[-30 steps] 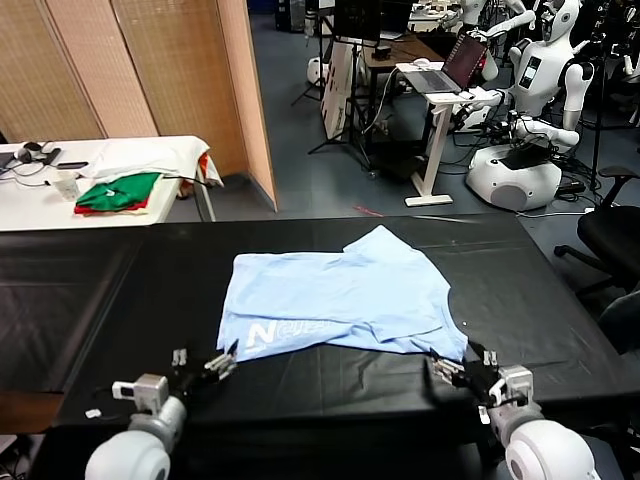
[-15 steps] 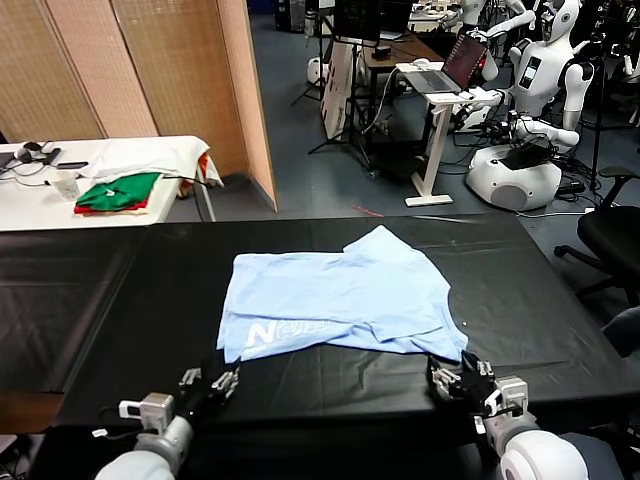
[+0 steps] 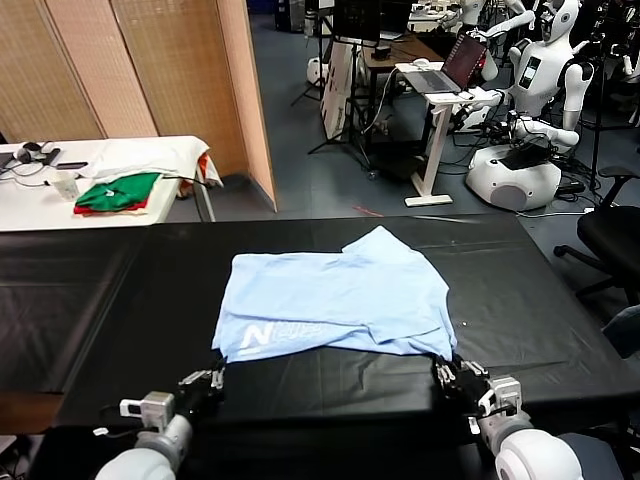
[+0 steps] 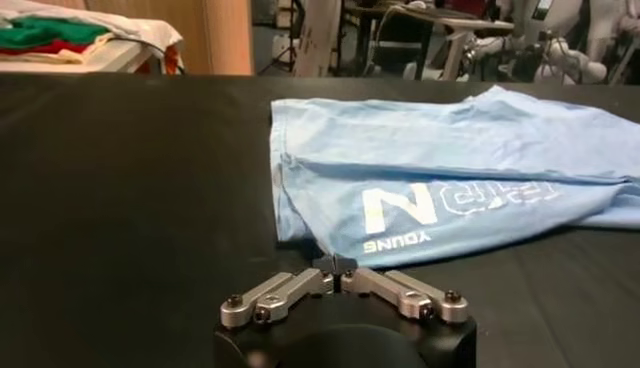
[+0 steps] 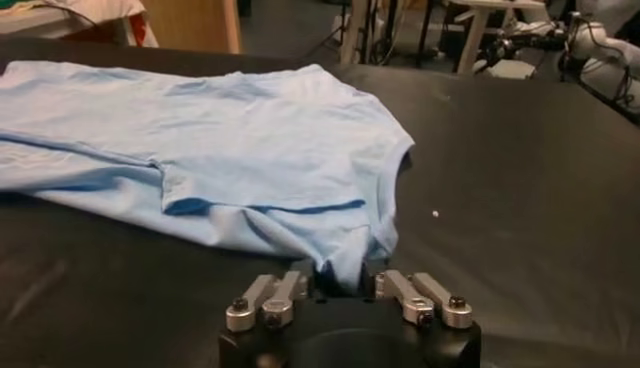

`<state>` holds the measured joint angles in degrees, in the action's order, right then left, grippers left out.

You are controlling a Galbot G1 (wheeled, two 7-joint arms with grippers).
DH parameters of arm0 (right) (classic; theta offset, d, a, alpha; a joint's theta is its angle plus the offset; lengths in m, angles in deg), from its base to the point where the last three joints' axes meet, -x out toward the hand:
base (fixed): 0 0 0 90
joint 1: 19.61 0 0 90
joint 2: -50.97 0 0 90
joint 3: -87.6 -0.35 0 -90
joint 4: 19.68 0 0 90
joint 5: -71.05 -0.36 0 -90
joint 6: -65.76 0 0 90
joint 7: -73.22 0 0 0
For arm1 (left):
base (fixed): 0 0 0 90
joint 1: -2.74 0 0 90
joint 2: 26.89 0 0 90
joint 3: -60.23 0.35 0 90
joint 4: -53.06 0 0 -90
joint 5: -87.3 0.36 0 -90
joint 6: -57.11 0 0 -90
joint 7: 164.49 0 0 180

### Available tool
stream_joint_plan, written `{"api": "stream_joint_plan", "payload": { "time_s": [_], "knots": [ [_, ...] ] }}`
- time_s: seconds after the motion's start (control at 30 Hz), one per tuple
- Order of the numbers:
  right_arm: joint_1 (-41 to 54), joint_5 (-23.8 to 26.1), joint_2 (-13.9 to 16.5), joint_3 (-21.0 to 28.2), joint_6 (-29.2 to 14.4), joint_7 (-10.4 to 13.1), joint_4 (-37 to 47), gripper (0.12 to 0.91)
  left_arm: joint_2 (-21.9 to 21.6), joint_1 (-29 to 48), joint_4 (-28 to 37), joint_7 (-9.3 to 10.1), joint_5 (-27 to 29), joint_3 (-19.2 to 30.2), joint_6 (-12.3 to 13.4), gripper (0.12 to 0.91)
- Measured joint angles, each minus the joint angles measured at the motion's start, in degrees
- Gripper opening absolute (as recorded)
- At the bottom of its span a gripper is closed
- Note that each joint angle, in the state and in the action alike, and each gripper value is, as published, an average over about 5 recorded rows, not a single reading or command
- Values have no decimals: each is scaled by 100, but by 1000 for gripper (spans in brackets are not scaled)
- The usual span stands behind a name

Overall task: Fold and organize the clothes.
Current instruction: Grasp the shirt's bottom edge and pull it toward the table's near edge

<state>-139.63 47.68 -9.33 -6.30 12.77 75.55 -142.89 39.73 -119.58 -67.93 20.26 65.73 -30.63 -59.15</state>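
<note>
While the T-shirt (image 3: 335,303) lies flat, left end effector (image 4: 334,264) pinching its near corner, right end effector (image 5: 345,282) pinching its hem.

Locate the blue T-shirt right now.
Head view: the blue T-shirt lies flat mid-table on the black table, lettering toward the robot's left. The left claw and right claw pinch its near corners.

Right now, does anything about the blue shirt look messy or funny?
A little. The T-shirt lies crooked and wrinkled on the black table, partly folded over itself, with its white lettering upright in the left wrist view. The left hand and right hand each pinch a near corner. Nothing looks torn or spilled.
</note>
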Motion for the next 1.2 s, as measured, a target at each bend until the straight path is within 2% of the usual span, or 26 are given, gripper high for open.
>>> {"api": "stream_joint_plan", "payload": {
  "time_s": [0.3,0.53,0.63,0.8,0.87,1.0,1.13,1.2],
  "knots": [
    [-111,-221,472,-88,470,-88,-226,142,-261,-467,-286,8,287,-194,9,144],
    [-145,-224,734,40,519,-86,-289,146,-260,-1094,-588,33,446,-349,-19,144],
    [-206,-221,734,51,519,-67,-379,232,-215,-1343,-724,54,484,-402,-37,144],
    [-416,-281,678,-72,520,1,-689,526,-102,-1587,-927,122,536,-477,-98,158],
    [-516,-366,658,-154,520,33,-862,621,-69,-1658,-1017,164,537,-524,-148,222],
    [-634,-649,612,-359,519,103,-1182,863,-24,-1770,-1233,253,491,-645,-298,454],
    [-524,-923,547,-468,519,195,-1267,904,10,-1784,-1402,291,453,-769,-402,717],
    [-381,-975,514,-455,519,241,-1219,906,14,-1729,-1428,271,426,-822,-419,812]
  ]
}}
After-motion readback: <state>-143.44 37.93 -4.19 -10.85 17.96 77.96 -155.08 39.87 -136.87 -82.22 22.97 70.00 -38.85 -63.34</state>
